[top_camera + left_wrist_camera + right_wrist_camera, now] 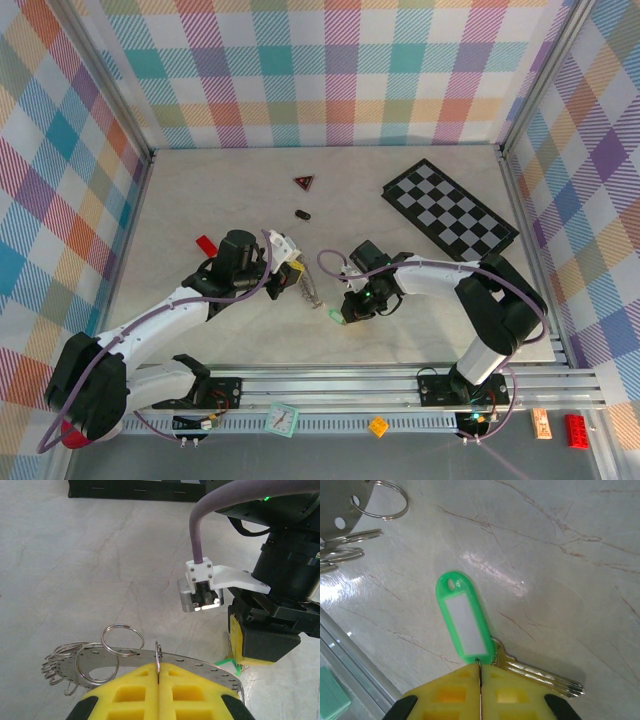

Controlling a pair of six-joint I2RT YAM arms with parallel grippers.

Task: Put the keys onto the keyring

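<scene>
- My left end effector point(158, 667) is pinched shut on a ring of the thin perforated silver keyring plate point(95, 654), which carries several wire split rings point(122, 639). It is near the middle of the pale marbled desk.
- My right end effector point(480, 666) is closed where a green plastic tag point(464, 622) joins a silver key point(540, 676). This is just beside the plate, and the tag points towards it.

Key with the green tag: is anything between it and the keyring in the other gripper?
Nothing visible. The right gripper grips the key with its green tag; bare table lies between it and the keyring held in the left gripper.
</scene>
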